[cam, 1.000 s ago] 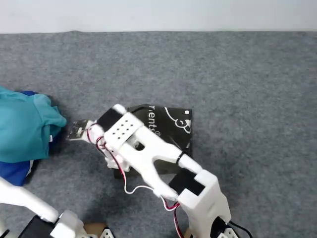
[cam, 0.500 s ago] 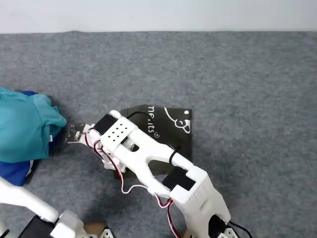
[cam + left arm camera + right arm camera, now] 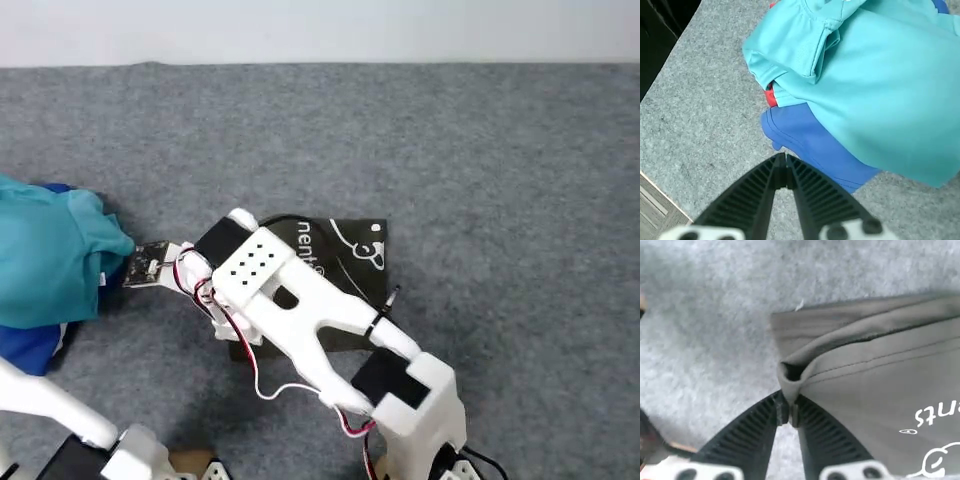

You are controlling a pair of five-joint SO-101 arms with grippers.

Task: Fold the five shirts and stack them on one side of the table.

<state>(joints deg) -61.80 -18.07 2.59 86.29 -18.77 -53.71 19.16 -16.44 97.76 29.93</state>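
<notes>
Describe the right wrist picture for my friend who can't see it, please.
A black gripper is closed on a bunched fold at the corner of a dark shirt. The shirt lies on a grey, felt-like table. Part of a white print shows on the shirt's fabric.

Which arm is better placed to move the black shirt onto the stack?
Right. The right gripper is shut on a folded edge of the black shirt. The left gripper is shut on nothing, over the table beside the blue shirt under the teal shirt.
</notes>
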